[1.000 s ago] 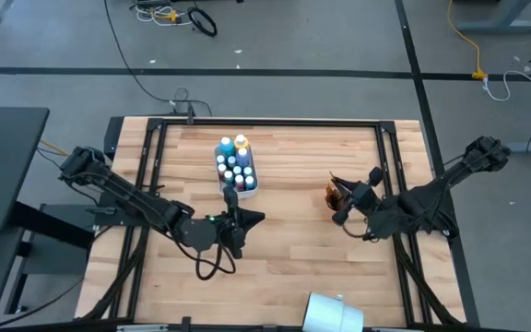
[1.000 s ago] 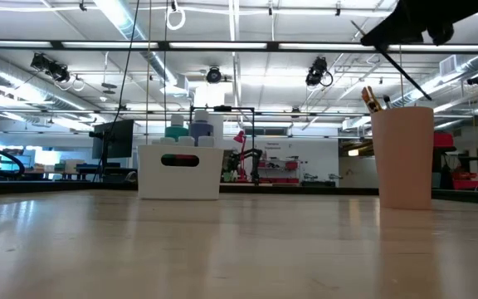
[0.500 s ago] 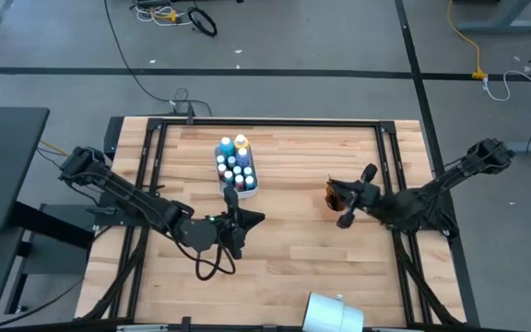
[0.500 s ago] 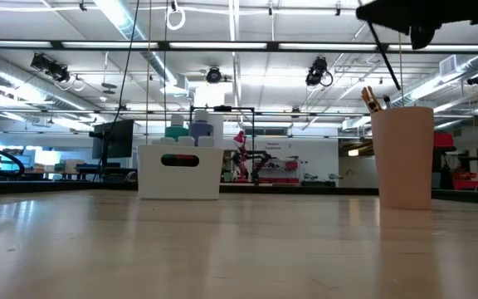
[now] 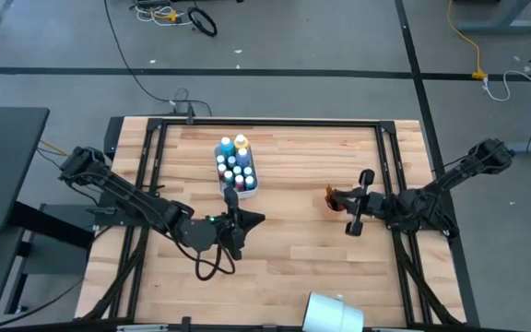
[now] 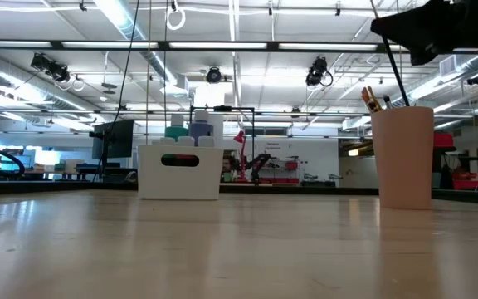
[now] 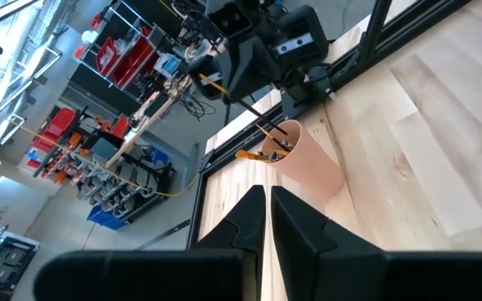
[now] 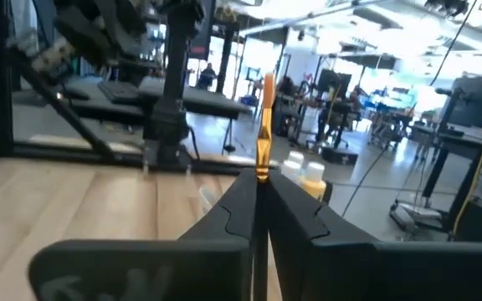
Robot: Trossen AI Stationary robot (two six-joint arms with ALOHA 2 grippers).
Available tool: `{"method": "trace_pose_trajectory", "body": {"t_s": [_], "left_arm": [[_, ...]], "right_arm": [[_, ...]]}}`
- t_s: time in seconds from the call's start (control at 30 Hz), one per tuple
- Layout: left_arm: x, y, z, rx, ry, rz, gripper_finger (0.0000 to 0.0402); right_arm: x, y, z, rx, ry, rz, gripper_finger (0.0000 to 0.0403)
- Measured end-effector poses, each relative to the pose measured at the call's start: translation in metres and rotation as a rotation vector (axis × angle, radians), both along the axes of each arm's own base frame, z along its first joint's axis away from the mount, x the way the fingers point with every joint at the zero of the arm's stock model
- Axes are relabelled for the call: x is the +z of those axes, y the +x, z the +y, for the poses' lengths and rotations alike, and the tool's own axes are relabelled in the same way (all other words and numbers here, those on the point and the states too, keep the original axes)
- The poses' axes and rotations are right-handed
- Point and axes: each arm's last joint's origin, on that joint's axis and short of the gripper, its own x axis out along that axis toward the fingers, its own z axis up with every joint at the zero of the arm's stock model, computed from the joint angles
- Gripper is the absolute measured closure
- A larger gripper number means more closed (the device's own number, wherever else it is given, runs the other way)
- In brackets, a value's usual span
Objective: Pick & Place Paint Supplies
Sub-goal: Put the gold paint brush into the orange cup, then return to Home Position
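Note:
A white bin on the table's far middle holds several small paint bottles; in the low view the bin stands on its base. A pinkish cup stands upright right of centre with brushes leaning in it. My right gripper is over the cup, shut on a thin brush. My left gripper waits shut near the table's middle, below the bin, touching nothing; its wrist view shows the cup and the right gripper above it. My right gripper pinches the brush between its two fingers; the orange bristle end sticks out past the fingertips. The brush is lifted clear and slants steeply down from the gripper, and its dark lower end reaches the cup's mouth.
A white object lies at the table's near edge. A black frame runs along the table's sides. Bare wood lies between the bin and the cup and across the near half of the table.
My right gripper has turned over the cup, and the brush it holds has tipped from a shallow slant to a steep one. Its lower end has come down to the cup's mouth. The left arm has kept still.

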Motion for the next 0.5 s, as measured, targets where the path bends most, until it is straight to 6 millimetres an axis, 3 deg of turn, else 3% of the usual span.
{"method": "trace_pose_trajectory", "body": {"t_s": [0.5], "left_arm": [[0.0005, -0.0057, -0.0096, 0.032, -0.074, -0.042, 0.0372]], "right_arm": [[-0.0036, 0.002, -0.0034, -0.024, 0.024, 0.025, 0.032]]}}
